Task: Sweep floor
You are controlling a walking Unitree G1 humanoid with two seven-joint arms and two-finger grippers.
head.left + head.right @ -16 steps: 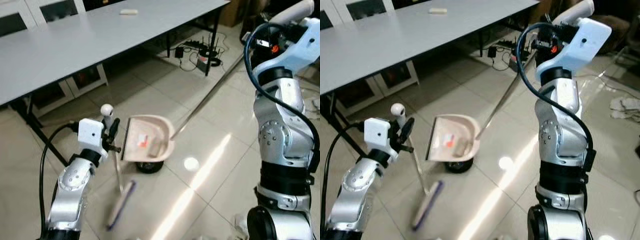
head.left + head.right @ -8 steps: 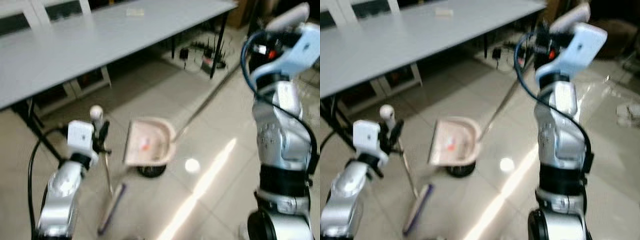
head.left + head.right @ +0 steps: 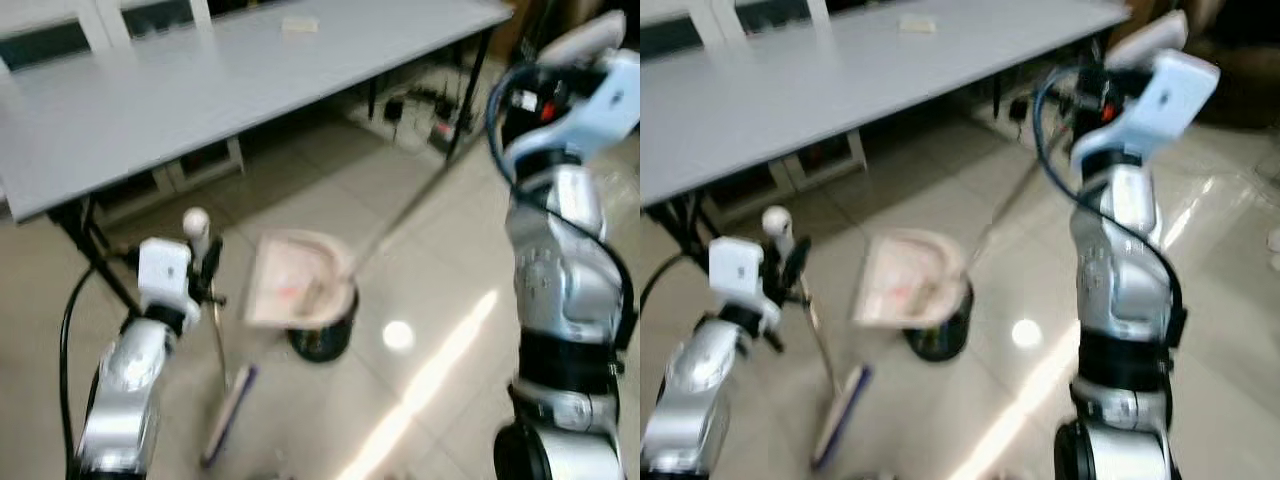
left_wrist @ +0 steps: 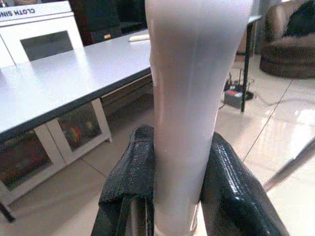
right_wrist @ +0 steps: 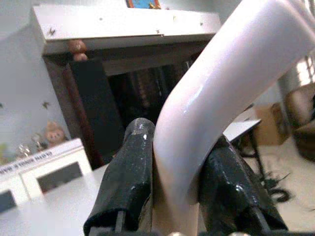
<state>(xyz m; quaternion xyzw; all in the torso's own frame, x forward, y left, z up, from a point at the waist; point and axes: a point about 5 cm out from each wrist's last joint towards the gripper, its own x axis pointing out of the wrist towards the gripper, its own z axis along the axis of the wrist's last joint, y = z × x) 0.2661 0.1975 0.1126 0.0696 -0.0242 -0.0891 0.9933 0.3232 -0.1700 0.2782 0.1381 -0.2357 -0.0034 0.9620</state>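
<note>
My left gripper [image 3: 205, 270] is shut on the white handle of a broom [image 3: 196, 232]; the shaft runs down to the pale brush head [image 3: 228, 417] on the floor. In the left wrist view the handle [image 4: 189, 98] sits clamped between both black fingers [image 4: 130, 182]. My right gripper [image 5: 172, 187] is shut on the curved white handle of the dustpan [image 5: 221, 98], held high at the right. The long metal pole [image 3: 410, 205] slants down to the beige pan [image 3: 295, 285], which hangs tilted above a small black bin [image 3: 322, 338]. Reddish and pale debris lies in the pan.
A long grey table [image 3: 200, 85] spans the back, with dark legs [image 3: 95, 250] near my left arm. Cables and a power strip [image 3: 430, 110] lie on the floor under its right end. A white cabinet [image 4: 44, 29] stands behind. Glossy tiles reflect a light spot [image 3: 398, 335].
The camera has shifted and the picture is blurred. The black bin shows more fully under the pan, which sits less squarely over it. Both grips are unchanged.
</note>
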